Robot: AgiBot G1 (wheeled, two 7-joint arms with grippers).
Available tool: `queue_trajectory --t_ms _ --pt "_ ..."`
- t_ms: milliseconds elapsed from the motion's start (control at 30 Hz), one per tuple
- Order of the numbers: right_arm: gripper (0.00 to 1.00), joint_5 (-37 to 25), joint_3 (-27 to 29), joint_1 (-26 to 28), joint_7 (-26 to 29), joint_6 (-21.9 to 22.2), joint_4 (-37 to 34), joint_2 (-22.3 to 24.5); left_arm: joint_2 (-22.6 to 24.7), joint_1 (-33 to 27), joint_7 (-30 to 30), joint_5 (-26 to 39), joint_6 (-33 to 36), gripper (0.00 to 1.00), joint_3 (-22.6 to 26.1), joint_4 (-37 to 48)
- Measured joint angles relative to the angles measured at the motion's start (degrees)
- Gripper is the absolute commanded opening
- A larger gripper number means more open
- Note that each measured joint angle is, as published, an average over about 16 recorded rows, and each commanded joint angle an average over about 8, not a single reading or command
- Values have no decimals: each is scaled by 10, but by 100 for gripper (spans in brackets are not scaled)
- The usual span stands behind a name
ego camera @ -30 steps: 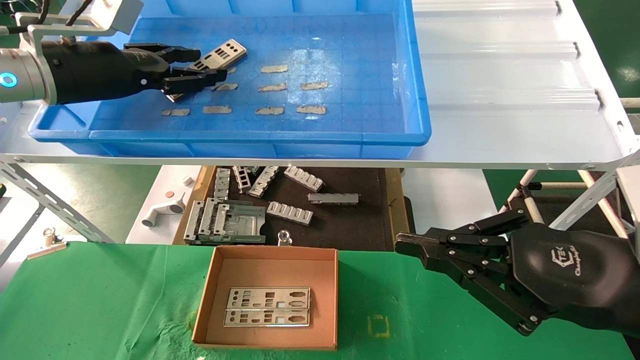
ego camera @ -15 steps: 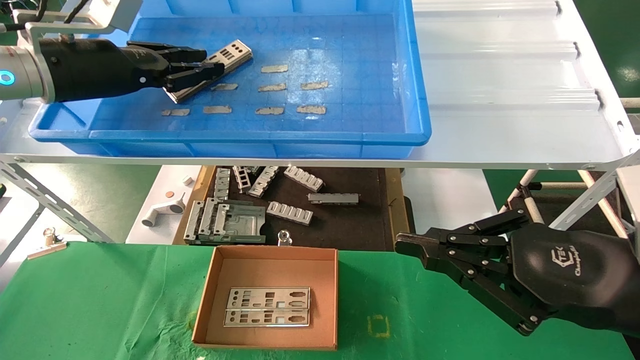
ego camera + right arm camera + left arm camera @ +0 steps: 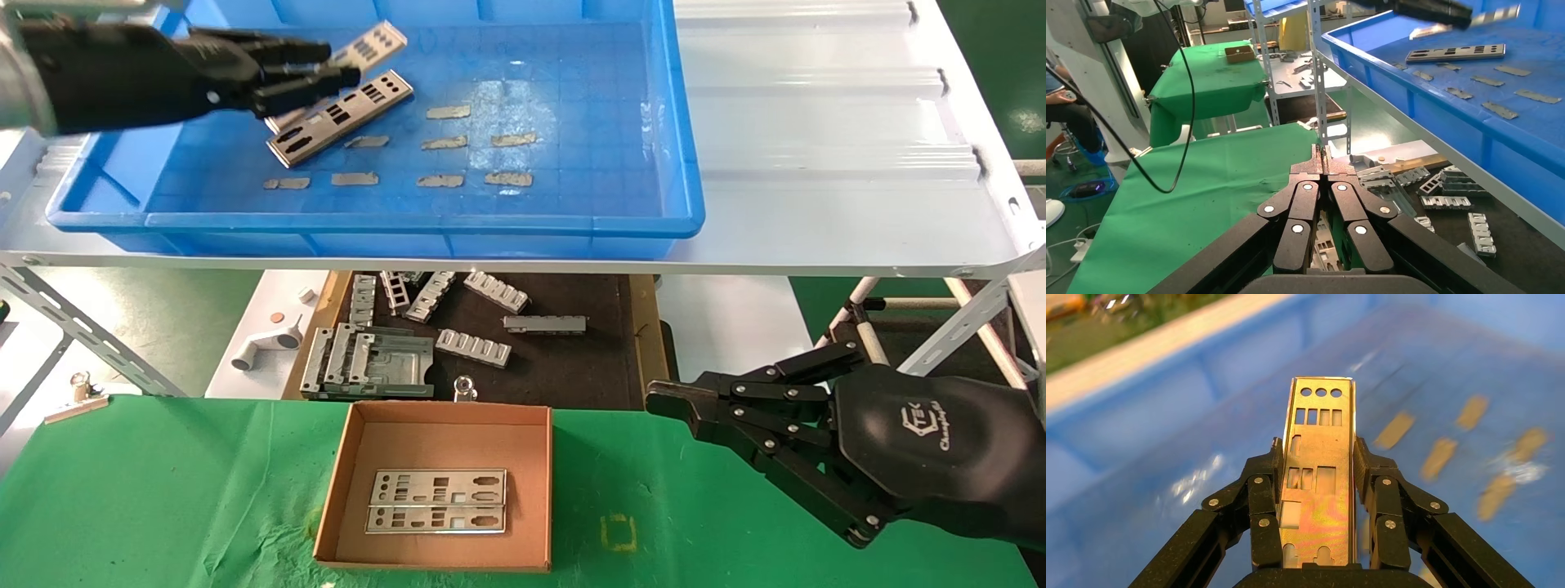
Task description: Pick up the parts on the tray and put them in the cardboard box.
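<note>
My left gripper (image 3: 331,65) is shut on a silver punched strip (image 3: 368,42) and holds it above the far left of the blue tray (image 3: 409,222). In the left wrist view the strip (image 3: 1320,447) sits edge to edge between both fingers (image 3: 1263,496). A second strip (image 3: 339,118) lies slanted on the tray floor just below; it also shows in the right wrist view (image 3: 1455,53). The cardboard box (image 3: 445,433) stands on the green cloth and holds two strips (image 3: 437,501) side by side. My right gripper (image 3: 662,400) is shut and empty, parked to the right of the box.
Several beige tape scraps (image 3: 445,143) lie on the tray floor. Below the white shelf (image 3: 817,163), a black mat (image 3: 564,359) holds grey ribbed brackets (image 3: 474,347). Green cloth (image 3: 163,490) surrounds the box.
My left gripper closed on the top strip and lifted it up and back. A second strip that lay under it stays on the tray floor. The right arm has not moved.
</note>
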Motion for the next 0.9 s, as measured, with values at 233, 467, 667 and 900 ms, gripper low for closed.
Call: queue_trajectory --t_ms 233,467,667,900 --pt "0 0 0 0 0 0 0 0 -27 -13 24 -17 104 0 -5 -35" --pt "0 0 0 0 0 0 0 0 -61 10 35 -55 168 0 12 -127" --pt "0 0 0 0 0 0 0 0 -109 59 17 -129 175 0 55 -272" --pt "0 0 0 0 0 0 0 0 -182 121 -17 -224 169 0 124 -450"
